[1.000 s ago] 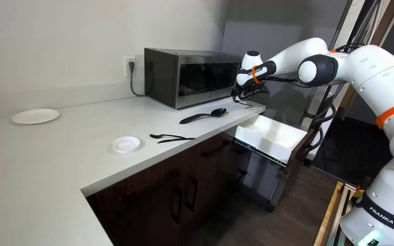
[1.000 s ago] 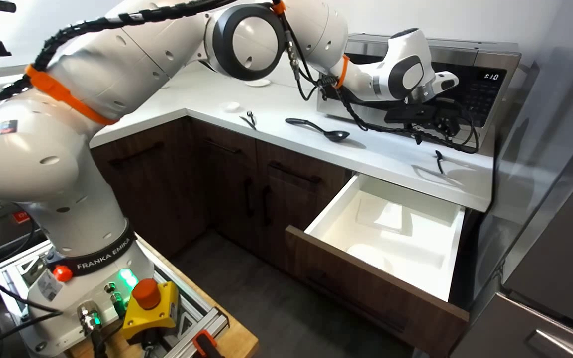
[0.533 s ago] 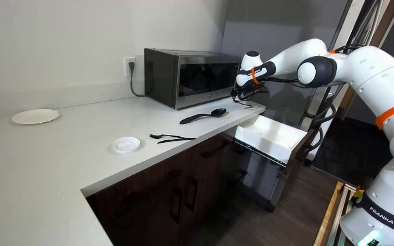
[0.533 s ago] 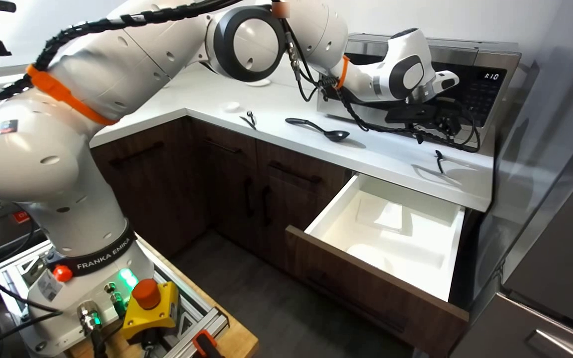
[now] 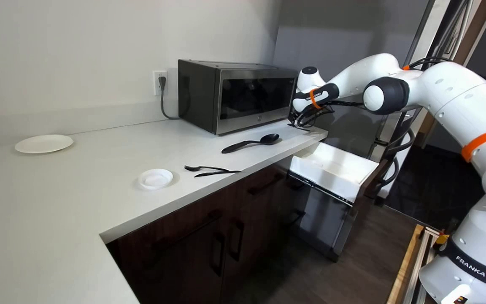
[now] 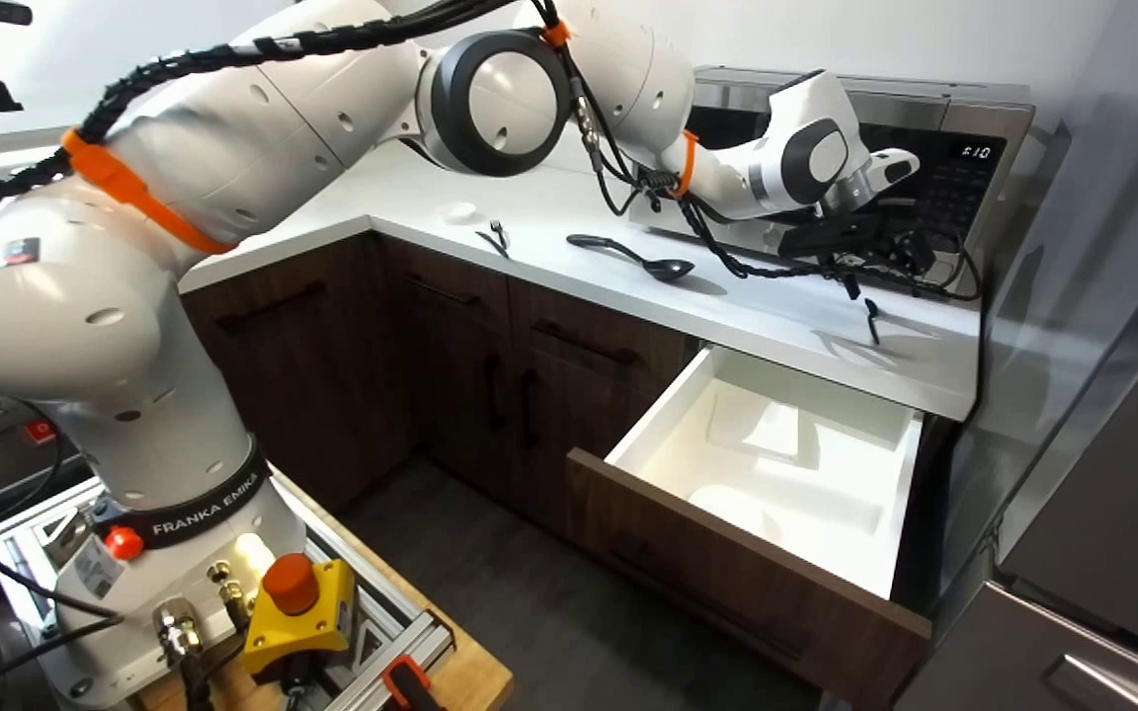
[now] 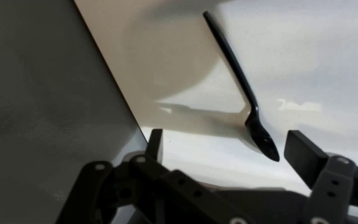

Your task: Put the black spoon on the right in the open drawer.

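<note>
Plenty of daylight between the jaws of the gripper point(image 7: 225, 143), parted wide above the counter point(image 7: 306, 46)! In the gap in the wrist view: the bowl of the small black spoon point(image 7: 235, 66), just beside one jaw, touching or not impossible to say, and lying at the counter's right-hand end in both exterior views. Lower down, pulled well out, pale inside: the open drawer point(image 6: 846, 513). Back along the counter, in front of the microwave point(image 5: 257, 97): the large black spoon point(image 5: 264, 139). Beyond, fork point(image 5: 196, 168) and knife point(image 5: 217, 172), close together; then a small white dish point(image 5: 155, 179); farthest off, a white plate point(image 5: 44, 144).
</note>
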Available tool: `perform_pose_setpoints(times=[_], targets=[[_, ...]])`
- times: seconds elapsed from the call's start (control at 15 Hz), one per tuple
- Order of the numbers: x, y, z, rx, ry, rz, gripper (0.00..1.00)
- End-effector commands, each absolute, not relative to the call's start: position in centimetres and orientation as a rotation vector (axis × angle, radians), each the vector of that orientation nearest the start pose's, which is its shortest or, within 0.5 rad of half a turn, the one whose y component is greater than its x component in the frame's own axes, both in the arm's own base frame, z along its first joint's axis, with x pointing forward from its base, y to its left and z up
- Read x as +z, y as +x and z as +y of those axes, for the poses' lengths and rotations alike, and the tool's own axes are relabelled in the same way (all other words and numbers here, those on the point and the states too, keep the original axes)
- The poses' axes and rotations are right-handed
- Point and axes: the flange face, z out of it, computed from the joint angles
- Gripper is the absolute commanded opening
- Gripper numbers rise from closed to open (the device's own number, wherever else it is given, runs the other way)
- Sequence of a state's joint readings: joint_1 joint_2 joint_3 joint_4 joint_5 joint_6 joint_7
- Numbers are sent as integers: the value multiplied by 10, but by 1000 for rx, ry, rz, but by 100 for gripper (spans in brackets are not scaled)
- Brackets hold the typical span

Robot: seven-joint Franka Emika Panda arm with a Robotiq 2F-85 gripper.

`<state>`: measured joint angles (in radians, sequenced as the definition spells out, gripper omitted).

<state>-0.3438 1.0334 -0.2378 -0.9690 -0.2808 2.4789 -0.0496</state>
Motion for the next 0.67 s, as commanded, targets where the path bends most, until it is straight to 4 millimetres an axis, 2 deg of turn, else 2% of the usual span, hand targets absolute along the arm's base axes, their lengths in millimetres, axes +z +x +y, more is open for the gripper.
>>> perform_pose_setpoints(times=[0.0, 0.6], targets=[[293, 734, -378, 456, 2556, -235, 100], [278, 740, -381, 471, 2529, -152, 100]])
